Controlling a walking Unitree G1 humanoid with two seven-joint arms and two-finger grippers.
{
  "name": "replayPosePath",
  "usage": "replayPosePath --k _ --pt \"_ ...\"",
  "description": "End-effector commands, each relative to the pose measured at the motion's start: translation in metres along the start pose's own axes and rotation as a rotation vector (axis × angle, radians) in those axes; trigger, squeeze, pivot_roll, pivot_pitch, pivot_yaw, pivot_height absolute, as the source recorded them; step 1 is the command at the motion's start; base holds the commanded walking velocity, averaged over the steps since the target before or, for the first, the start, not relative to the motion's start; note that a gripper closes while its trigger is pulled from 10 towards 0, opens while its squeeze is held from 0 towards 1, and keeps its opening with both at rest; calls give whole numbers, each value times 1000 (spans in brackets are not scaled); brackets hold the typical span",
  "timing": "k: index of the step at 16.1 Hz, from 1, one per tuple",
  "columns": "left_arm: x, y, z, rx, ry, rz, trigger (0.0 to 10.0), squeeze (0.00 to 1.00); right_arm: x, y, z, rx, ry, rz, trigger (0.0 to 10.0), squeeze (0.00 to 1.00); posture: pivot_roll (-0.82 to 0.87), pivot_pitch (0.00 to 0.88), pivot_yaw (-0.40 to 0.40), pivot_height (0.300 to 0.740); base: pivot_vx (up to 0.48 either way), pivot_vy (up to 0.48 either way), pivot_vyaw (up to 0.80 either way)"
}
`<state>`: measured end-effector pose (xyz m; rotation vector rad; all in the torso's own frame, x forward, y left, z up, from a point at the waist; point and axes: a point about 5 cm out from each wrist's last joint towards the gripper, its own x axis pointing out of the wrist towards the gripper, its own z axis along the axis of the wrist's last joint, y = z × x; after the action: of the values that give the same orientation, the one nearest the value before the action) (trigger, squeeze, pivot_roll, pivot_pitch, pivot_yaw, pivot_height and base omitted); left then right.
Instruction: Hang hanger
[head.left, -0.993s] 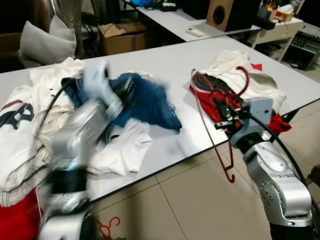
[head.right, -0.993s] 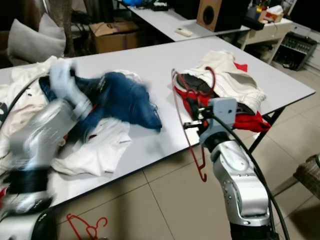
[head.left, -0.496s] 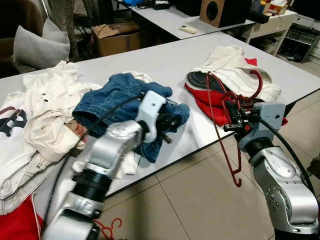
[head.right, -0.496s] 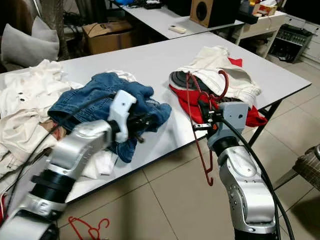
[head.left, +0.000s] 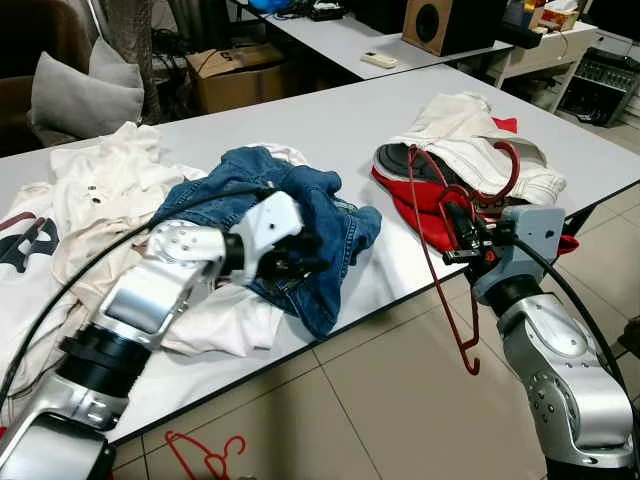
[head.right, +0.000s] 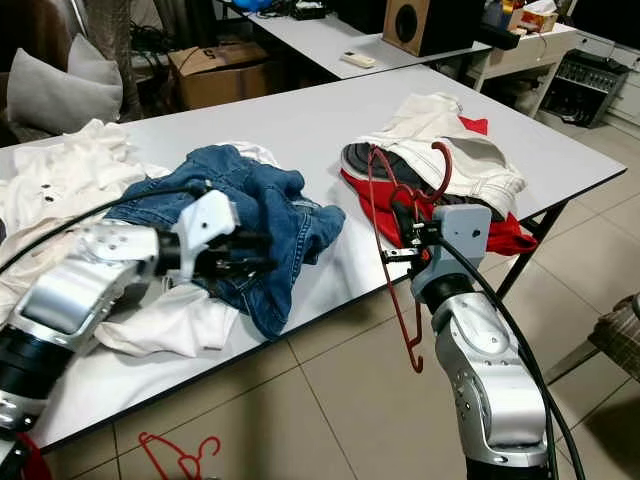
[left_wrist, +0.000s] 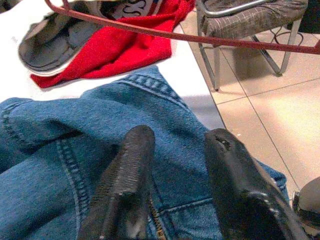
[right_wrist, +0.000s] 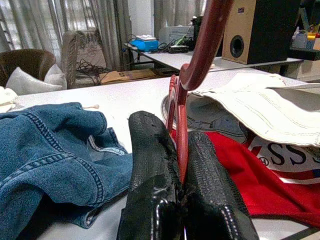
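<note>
At the right of the head views, the right gripper pinches the thin red wire hanger, its two black fingers pressed together on the wire; the hanger hangs past the edge of the white table, its lower end over the tiled floor. Left of centre, the left gripper moves just above the crumpled blue denim garment, fingers spread and flanking a fold; a red and cream clothes pile lies behind the hanger.

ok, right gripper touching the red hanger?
Touching. In the right wrist view the right gripper has both black fingers closed on the red hanger wire, with no gap.
</note>
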<state>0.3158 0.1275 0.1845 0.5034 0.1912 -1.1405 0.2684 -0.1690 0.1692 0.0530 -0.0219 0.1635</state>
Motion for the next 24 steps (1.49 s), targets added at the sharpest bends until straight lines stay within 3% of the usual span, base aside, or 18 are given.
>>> replayPosePath --k 1,3,5,6,8,12,16,18,20,22,23,24 --pt "-9 11 10 27 -25 29 10000 27 1 0 3 -14 -12 3 10000 0 -141 0 30 740 0 0 0" --pt "-25 28 -3 135 110 112 10000 0 -2 -2 4 -10 -16 -9 10000 0 -143 0 34 740 0 0 0" --pt "-44 39 -38 270 387 122 10000 0 -4 -2 -1 -13 -1 -6 10000 0 -137 0 26 740 0 0 0" --pt "-47 42 -51 321 482 132 10000 0 -2 -1 -2 -16 2 0 10000 0 -134 0 21 740 0 0 0" --pt "-46 53 -64 411 583 206 10000 0 1 1 -1 -21 -1 13 10000 0 -137 0 10 740 0 0 0" --pt "-49 65 -74 506 653 266 10000 0 -4 0 -14 -109 44 45 10000 0 -150 0 11 740 0 0 0" --pt "-43 71 -74 597 602 341 10000 0 -14 -3 -21 -99 59 17 10000 0 -156 0 14 740 0 0 0" --pt "-38 61 -67 633 466 280 10000 0 -18 -2 -23 -96 60 12 10000 0 -157 0 10 740 0 0 0" --pt "-41 53 -68 570 397 192 10000 0 -18 -2 -23 -95 59 14 10000 0 -155 0 7 740 0 0 0" --pt "-45 51 -70 568 390 158 10000 0 -19 -1 -24 -94 63 16 10000 0 -146 0 -3 740 0 0 0" --pt "-46 56 -66 582 357 229 10000 0 -19 -1 -25 -94 65 18 10000 0 -145 0 -3 740 0 0 0" --pt "-48 64 -53 599 253 358 10000 0 -20 0 -25 -93 66 20 10000 0 -148 0 -2 740 0 0 0"
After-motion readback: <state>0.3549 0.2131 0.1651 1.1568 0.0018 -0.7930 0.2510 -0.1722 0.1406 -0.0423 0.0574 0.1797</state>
